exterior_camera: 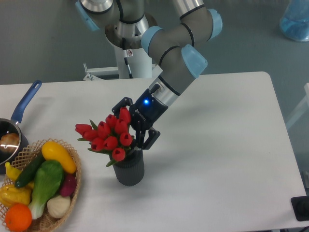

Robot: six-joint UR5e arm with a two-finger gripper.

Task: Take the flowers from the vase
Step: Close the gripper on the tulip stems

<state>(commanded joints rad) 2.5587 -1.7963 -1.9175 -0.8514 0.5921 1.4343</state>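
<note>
We see red tulip flowers (110,137) in the ribbed dark grey vase (130,169) on the white table (222,145); black gripper (129,126) spread apart behind them.

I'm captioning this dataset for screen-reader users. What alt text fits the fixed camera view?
A robot arm's tool reaches in beside a bunch of red flowers standing in a dark grey vase on a white table. At left sit a wicker basket of produce and a blue-handled saucepan.
</note>
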